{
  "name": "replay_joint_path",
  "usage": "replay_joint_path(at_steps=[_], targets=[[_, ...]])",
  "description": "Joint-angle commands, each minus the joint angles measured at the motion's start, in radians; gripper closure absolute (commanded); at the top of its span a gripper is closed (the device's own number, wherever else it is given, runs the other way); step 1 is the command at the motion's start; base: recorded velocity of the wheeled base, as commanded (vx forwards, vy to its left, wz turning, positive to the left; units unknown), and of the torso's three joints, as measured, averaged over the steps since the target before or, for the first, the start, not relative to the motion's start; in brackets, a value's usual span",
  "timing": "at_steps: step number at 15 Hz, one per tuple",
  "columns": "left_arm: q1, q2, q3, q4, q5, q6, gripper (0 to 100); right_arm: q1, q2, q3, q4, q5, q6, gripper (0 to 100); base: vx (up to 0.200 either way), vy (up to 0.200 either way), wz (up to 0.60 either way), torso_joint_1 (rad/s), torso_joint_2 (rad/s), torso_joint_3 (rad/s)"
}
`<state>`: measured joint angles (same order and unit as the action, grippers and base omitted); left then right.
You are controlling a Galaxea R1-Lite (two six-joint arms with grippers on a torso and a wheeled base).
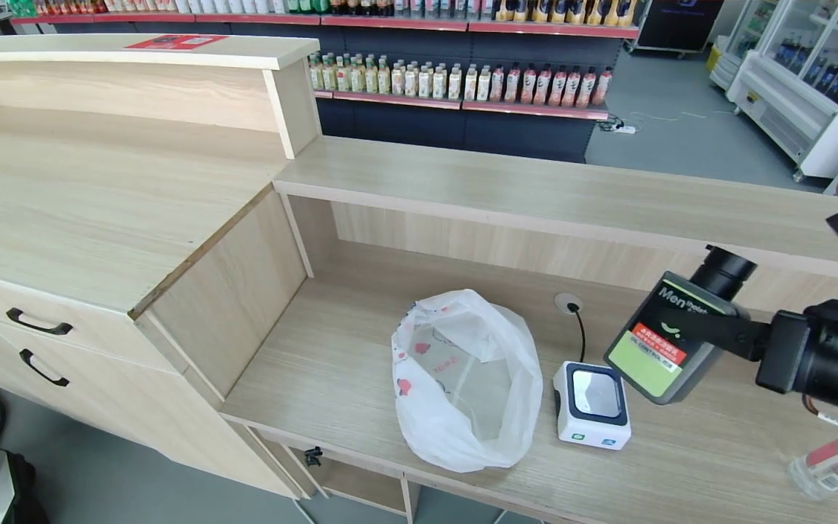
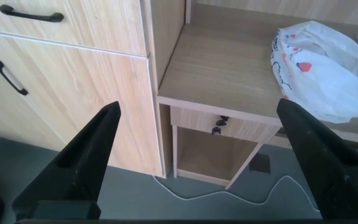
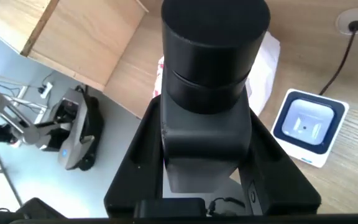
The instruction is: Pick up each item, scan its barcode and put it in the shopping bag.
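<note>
One dark bottle (image 1: 670, 342) with a black cap and a green label is up in the air, clamped in the right gripper (image 1: 717, 329). The fingers are closed against its sides around the middle. It hangs tilted, cap pointing up and away, label face turned upward. From the wrist, the cap of the dark bottle (image 3: 213, 93) sticks straight out between the two black fingers.

Below that gripper and a little to its left sits the scanner (image 1: 592, 404), a small white box with its dark window facing up, flat on the counter (image 1: 332, 364). The bottle's lower end hovers near the scanner's right edge and is not touching it. A black cable (image 1: 580, 331) runs from the scanner's back to a round port (image 1: 568, 302) in the counter.

Farther to the gripper's left, just past the scanner, the shopping bag (image 1: 466, 378) lies on the counter. It is white plastic with red print, and its mouth gapes open.

Under the right arm, nearer the robot, a clear bottle (image 1: 837, 466) stands on the counter by the front edge.

Over to the left gripper (image 2: 199, 106): it hangs high, off the counter's front, fingers spread wide with nothing between them. Ahead of it on one side are the drawers (image 2: 31, 14) with black handles. On the other side is the shopping bag (image 2: 325, 68).
</note>
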<state>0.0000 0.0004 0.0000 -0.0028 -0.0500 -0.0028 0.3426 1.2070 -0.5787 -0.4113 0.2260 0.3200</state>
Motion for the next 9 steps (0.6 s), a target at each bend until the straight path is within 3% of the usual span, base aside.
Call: replay_joint_path(at_steps=[1,6,9], targets=[[0.000,0.000,0.000,0.000,0.001,0.000,0,-0.123,0.174,0.017,-0.080,0.135,0.008,100,0.000,0.000,0.00,0.000,0.00,0.000],[0.000,0.000,0.000,0.000,-0.001,0.000,0,-0.218,0.421,-0.006,-0.273,0.346,0.007,100,0.000,0.000,0.00,0.000,0.00,0.000],[0.000,0.000,0.000,0.000,-0.001,0.000,0,-0.251,0.545,-0.030,-0.320,0.389,-0.010,100,0.000,0.000,0.00,0.000,0.00,0.000]])
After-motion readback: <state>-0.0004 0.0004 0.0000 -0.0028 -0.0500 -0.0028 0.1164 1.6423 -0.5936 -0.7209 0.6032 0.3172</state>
